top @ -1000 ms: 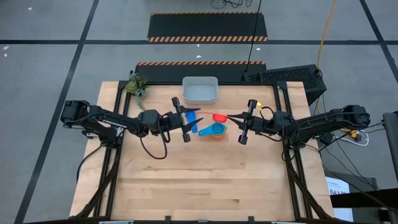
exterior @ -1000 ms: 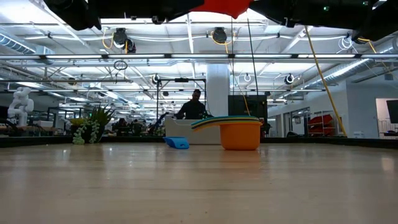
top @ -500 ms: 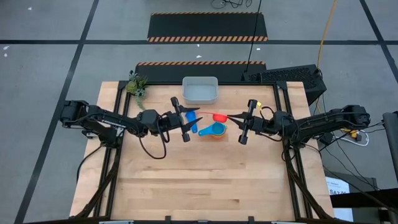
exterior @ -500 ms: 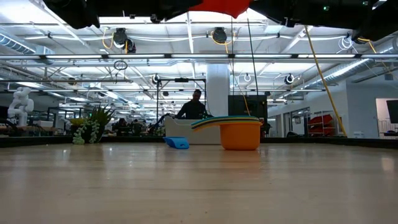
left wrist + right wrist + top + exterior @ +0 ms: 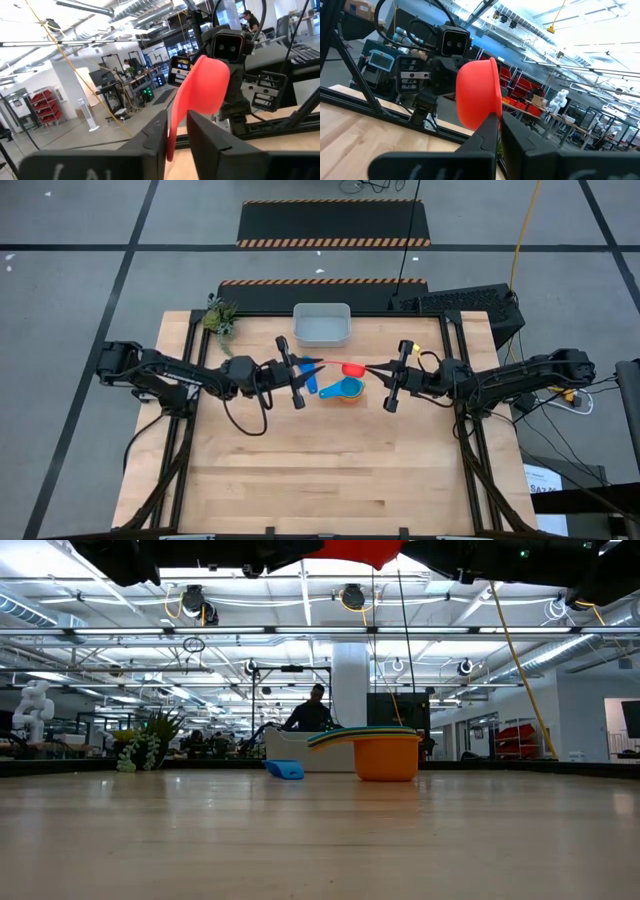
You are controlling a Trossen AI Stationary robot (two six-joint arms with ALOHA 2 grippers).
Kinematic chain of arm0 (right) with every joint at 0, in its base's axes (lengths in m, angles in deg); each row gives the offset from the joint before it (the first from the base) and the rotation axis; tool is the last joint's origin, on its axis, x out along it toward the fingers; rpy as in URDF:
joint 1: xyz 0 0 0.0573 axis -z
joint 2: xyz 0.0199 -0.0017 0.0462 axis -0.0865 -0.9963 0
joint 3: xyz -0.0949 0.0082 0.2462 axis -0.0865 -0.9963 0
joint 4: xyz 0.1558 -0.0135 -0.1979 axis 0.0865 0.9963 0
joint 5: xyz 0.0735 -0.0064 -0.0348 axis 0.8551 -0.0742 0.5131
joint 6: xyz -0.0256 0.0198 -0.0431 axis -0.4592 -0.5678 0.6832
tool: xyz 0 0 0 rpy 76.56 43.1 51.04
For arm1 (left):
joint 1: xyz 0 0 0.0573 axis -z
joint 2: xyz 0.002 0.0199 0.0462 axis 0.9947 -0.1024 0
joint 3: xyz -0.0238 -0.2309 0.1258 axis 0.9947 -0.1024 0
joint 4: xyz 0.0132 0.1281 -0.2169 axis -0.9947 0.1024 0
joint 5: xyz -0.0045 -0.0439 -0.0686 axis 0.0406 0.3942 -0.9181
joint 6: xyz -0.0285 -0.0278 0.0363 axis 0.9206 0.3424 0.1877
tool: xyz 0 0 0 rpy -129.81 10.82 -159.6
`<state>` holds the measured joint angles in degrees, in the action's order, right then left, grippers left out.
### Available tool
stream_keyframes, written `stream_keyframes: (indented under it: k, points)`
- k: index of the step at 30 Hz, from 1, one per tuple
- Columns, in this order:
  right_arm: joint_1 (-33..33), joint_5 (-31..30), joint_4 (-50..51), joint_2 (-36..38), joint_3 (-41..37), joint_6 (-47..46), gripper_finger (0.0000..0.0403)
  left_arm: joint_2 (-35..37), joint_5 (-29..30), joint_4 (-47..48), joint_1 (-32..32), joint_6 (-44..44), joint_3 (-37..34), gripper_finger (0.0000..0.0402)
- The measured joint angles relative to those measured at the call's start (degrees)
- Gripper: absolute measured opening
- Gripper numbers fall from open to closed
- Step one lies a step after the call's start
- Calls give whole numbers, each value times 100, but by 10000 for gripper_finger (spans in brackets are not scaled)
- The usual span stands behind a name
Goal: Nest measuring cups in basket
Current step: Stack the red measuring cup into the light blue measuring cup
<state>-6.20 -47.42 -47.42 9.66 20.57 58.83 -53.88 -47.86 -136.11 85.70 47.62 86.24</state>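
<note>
A red measuring cup (image 5: 352, 367) hangs in the air over the middle of the table, between my two grippers. My left gripper (image 5: 308, 366) is closing on its handle and my right gripper (image 5: 372, 367) is shut on its bowl. Just nearer than it, a nested stack of cups (image 5: 348, 390), orange outermost, stands on its base on the wood. A blue cup (image 5: 312, 387) lies beside the stack. The pale basket (image 5: 321, 325) stands at the far edge. The low view shows the orange cup (image 5: 386, 758) and the blue cup (image 5: 284, 769). My left gripper has the red cup's handle (image 5: 170, 146) between its two fingers, near the free end. The fingers come level from the table's left and lie along the handle. The cup is clear of the table. My right gripper pinches the rim of the red bowl (image 5: 494, 116) on the side away from the handle. Its fingers come about level from the table's right. The bowl sticks out beyond the fingertips, lifted clear.
A small green plant (image 5: 220, 315) stands at the far left corner. Bare wood (image 5: 330, 470) fills the near half of the table. A person shows in the room beyond the table in the low view.
My left gripper's fingers have drawn in on the red cup's handle. Both arms and the cup have stayed in place.
</note>
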Motion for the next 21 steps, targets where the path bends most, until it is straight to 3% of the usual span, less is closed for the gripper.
stream_keyframes:
  k: [8, 21]
  points:
    - [0, 11, 7, 2, 0, 2, 0, 187, -83, 359, 9, -98, -7, 9]
    - [2, -32, -33, 0, 0, -148, 11, 195, -67, 439, 0, -257, -6, 6]
